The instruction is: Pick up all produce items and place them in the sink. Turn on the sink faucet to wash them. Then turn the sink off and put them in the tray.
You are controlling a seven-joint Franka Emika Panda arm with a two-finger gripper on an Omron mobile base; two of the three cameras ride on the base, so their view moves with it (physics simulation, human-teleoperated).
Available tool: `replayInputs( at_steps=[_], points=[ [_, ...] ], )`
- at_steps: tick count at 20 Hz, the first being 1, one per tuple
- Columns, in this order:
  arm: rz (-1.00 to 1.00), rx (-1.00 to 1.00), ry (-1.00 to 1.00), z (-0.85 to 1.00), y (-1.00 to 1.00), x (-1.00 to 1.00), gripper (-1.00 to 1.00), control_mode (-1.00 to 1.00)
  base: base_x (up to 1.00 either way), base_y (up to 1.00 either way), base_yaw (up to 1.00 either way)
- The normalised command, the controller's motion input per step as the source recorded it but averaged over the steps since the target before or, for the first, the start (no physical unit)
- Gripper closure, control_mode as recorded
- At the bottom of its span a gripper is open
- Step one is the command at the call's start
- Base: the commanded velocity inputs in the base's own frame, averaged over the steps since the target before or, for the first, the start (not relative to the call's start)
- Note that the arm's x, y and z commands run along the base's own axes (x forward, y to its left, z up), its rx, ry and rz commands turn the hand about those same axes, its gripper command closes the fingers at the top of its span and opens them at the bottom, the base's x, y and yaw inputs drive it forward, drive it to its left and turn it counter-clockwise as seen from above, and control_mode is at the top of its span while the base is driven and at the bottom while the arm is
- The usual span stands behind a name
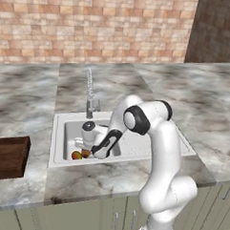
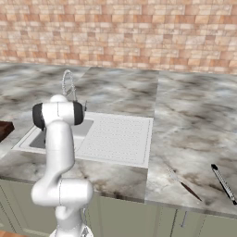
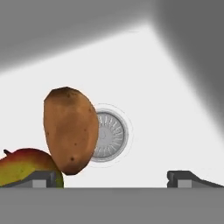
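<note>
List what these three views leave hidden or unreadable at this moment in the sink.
- Left base view: the gripper covers part of the brown oval and red-and-yellow-green fruit in the sink.
- Right base view: the arm's upright link blocks the basin floor; the tray is cut by the left edge.
- Hand view: the fruit is cut by the left edge; the oval overlaps the drain.
- Faucet: lever position too small to read.

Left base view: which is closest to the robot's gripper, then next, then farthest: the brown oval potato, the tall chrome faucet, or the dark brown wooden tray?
1. Brown oval potato, in the basin beside the gripper.
2. Tall chrome faucet, behind the basin.
3. Dark brown wooden tray, far left on the counter.
</note>
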Motion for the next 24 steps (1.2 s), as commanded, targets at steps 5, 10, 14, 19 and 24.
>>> replayInputs(
  at_steps=[5,10,14,19,24],
  points=[
    [0.02,0.00,0.00,-0.27,0.02,0.37,-1.00,-1.00,0.00,0.00,0.00],
    [0.01,0.00,0.00,-0.26,0.08,0.34,-1.00,-1.00,0.00,0.00,0.00],
    [0.01,0.00,0.00,-0.29,0.06,0.31,-1.00,-1.00,0.00,0.00,0.00],
    [0.01,0.00,0.00,-0.36,0.04,0.30,-1.00,-1.00,0.00,0.00,0.00],
    [0.01,0.00,0.00,-0.38,0.09,0.30,-1.00,-1.00,0.00,0.00,0.00]
  ],
)
